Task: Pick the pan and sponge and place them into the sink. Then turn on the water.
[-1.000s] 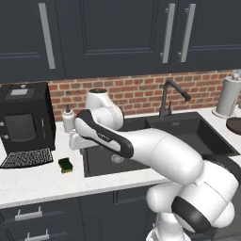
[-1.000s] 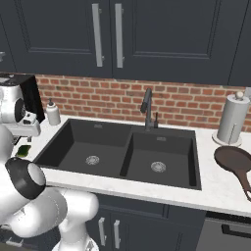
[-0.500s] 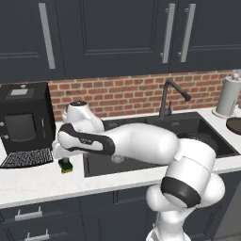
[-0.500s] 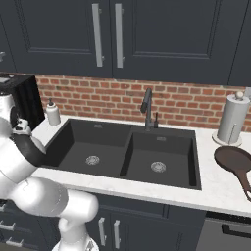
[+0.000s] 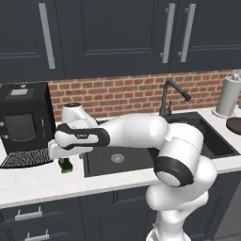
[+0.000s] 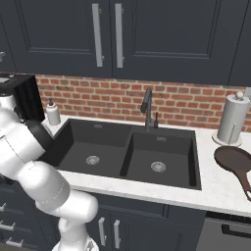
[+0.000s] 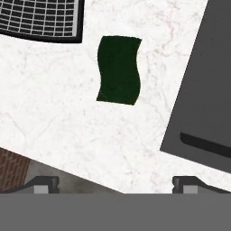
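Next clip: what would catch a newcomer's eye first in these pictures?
The white arm stretched far to the left over the counter, its open gripper hanging above the sponge, which lies green side up on the white counter between the sink edge and a black grille. After that, the wide black double sink with its tall faucet, and the dark pan lying on the counter to its right.

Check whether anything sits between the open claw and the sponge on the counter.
Nothing visible does. In the hand view the claw is open above bare marble, with the sponge lying green side up ahead of it. The coffee machine's drip grate and the sink lie off to either side.
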